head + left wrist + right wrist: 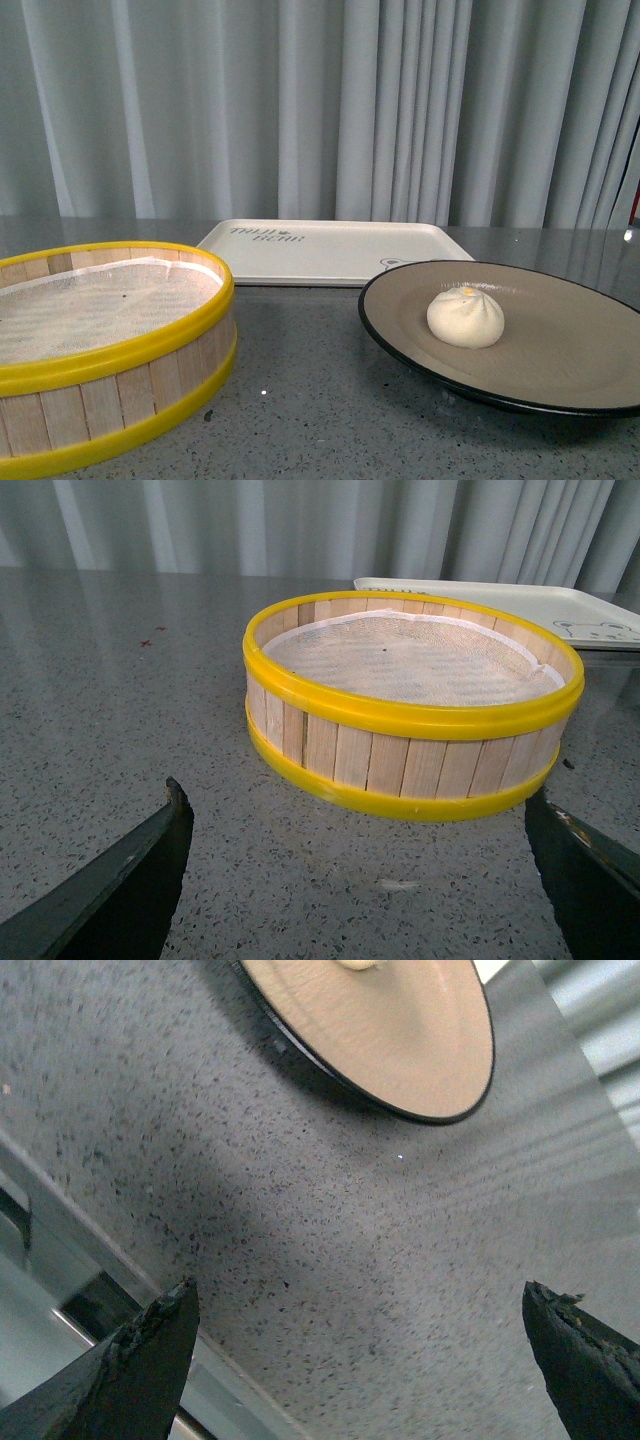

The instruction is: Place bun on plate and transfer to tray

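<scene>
The cream-white bun (466, 316) sits on the tan plate (570, 345) with its black rim, at the right of the front view. Behind it lies the cream-white tray (330, 250). Neither arm shows in the front view. My left gripper (360, 875) is open over bare table, short of the yellow-rimmed steamer basket (410, 705), with the tray (560, 605) beyond. My right gripper (360, 1355) is open above the grey table, well back from the plate (400, 1030); a sliver of the bun (357, 963) shows at the frame edge.
The wooden steamer basket (105, 345) with a white cloth liner stands at the left, holding nothing. The table's edge (90, 1250) and a metal frame run close by the right gripper. Grey curtains (320, 100) hang behind the table.
</scene>
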